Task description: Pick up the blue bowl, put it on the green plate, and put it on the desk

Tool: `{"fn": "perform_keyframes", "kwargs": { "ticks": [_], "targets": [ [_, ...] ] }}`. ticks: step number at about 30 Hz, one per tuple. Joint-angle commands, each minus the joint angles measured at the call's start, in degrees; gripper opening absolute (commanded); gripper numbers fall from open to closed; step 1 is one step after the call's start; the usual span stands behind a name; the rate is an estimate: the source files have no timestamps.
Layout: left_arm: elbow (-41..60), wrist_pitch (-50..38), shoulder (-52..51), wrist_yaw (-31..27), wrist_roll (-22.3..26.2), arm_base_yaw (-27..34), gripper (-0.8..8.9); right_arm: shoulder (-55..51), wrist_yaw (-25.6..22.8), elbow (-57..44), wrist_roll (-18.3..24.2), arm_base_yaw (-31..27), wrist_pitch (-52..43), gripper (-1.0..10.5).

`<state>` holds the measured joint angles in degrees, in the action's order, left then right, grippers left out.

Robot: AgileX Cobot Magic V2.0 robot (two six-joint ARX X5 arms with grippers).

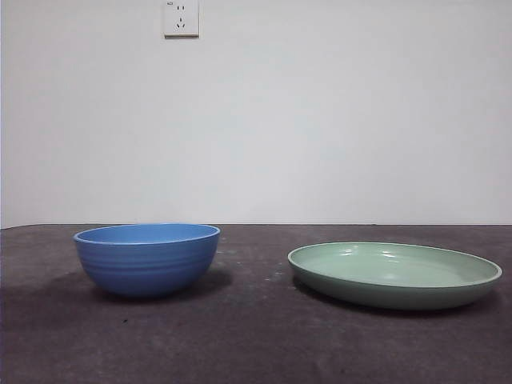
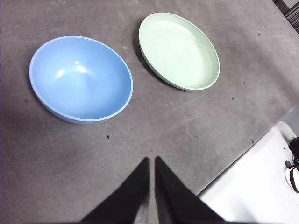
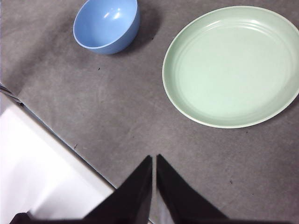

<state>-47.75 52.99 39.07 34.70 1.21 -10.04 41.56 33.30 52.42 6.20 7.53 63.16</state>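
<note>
Both claws are up high with their jaws pressed together, holding nothing. The blue bowl (image 2: pixel 81 78) sits on the desk (image 2: pixel 140 140), out in front of the left claw (image 2: pixel 152 161). The green plate (image 3: pixel 232 65) sits empty in front of the right claw (image 3: pixel 154 158), well apart from the bowl. The bowl looks smooth and shiny, so it may slip. A claw that stays closed may just push it away.
</note>
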Motion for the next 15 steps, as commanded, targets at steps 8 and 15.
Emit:
{"fn": "perform_keyframes", "kwargs": {
  "ticks": [8, 15],
  "targets": [
    [-1.3, -0.2, 0.3, 0.3, 0.7, -0.2, 4.27, 0.3, 0.3, 0.9, 0.0, 0.2, -0.5, 3.9],
    [-1.3, -0.4, 0.5, 0.1, 0.6, -0.2, 4.26, 0.3, 0.3, 0.9, 0.0, 0.2, -0.5, 3.9]
  ]
}}
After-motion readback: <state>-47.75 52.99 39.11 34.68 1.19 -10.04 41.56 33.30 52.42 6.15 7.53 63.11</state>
